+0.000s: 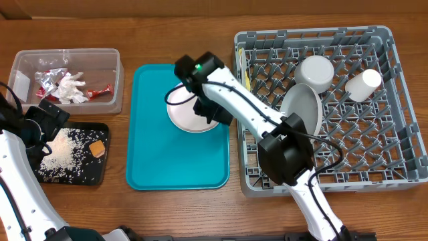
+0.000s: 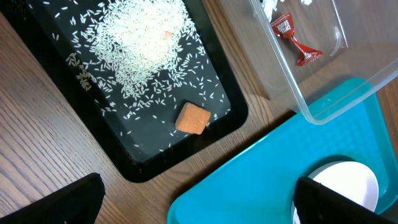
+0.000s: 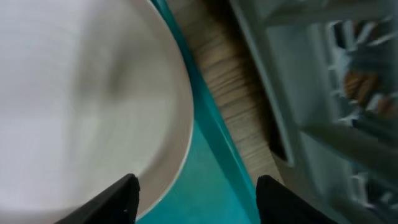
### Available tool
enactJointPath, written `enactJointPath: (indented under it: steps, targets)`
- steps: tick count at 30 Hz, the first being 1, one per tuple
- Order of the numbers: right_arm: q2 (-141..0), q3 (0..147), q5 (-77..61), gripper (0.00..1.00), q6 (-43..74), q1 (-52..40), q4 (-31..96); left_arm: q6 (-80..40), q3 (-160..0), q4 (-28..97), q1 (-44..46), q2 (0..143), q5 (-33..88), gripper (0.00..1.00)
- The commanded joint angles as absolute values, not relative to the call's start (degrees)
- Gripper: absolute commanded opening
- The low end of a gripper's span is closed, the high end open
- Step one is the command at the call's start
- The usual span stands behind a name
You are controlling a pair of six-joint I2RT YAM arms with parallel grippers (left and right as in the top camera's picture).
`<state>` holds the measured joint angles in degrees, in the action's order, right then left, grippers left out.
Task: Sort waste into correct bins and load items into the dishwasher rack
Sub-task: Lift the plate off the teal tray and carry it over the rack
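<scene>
A pale pink plate [image 1: 182,115] lies on the teal tray [image 1: 174,161]. My right gripper [image 1: 207,108] is open just above the plate's right edge; in the right wrist view [image 3: 196,199] one finger is over the plate [image 3: 81,93], the other over the wooden strip beside the rack. My left gripper [image 1: 43,117] is open and empty [image 2: 199,205] over the black tray [image 1: 87,175], which holds rice [image 2: 137,43] and an orange cube [image 2: 191,118]. The clear tub [image 1: 115,100] holds foil wrappers [image 1: 50,80] and a napkin [image 1: 70,87]. The rack [image 1: 374,171] holds a grey plate [image 1: 301,107], bowl [image 1: 314,70], cup [image 1: 364,84] and yellow spoon [image 1: 246,79].
The teal tray sits between the black tray and the rack, with a narrow strip of wooden table on each side. The right arm reaches from the front across the rack's left edge. The plate [image 2: 348,183] also shows in the left wrist view.
</scene>
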<state>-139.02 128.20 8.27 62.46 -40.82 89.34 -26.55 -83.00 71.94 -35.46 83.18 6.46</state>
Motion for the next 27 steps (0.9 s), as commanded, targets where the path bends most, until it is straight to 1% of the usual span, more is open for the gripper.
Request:
enactJointPath:
  steps: [1, 5, 10, 13, 14, 16, 19, 24, 26, 27]
  targets:
    - [-137.9, 123.5, 4.1, 0.64, 66.5, -41.5, 85.4, -25.3, -82.8, 71.7, -35.6, 83.4, 6.7, 1.0]
    - [-137.9, 119.5, 1.7, 0.62, 66.5, -41.5, 80.3, -25.3, -82.8, 71.7, -35.6, 83.4, 6.7, 1.0]
    - [-137.9, 119.2, 0.9, 0.62, 66.5, -41.6, 79.0, -25.3, -82.8, 71.7, -35.6, 83.4, 6.7, 1.0]
    - [-137.9, 119.2, 0.9, 0.47, 66.5, -41.6, 78.9, -25.3, -82.8, 71.7, -35.6, 83.4, 6.7, 1.0]
    - [-137.9, 119.2, 0.8, 0.4, 66.5, -41.6, 78.7, -25.3, -82.7, 71.7, -35.6, 83.4, 6.7, 1.0]
    - [-137.9, 119.2, 0.7, 0.32, 66.5, -41.7, 78.4, -25.3, -82.7, 71.7, -35.6, 83.4, 6.7, 1.0]
    - [-137.9, 119.0, 0.7, 0.3, 66.5, -41.7, 78.2, -25.3, -82.7, 71.7, -35.6, 83.4, 6.7, 1.0]
    - [-138.0, 116.4, -0.2, 0.31, 66.5, -41.7, 76.4, -25.3, -82.8, 71.7, -35.6, 83.4, 6.7, 1.0]
    - [-138.0, 115.2, -0.3, 0.22, 66.5, -41.7, 75.6, -25.3, -82.8, 71.7, -35.6, 83.4, 6.7, 1.0]
    - [-138.0, 115.0, -0.1, 0.16, 66.5, -41.7, 75.5, -25.3, -82.8, 71.7, -35.6, 83.4, 6.7, 1.0]
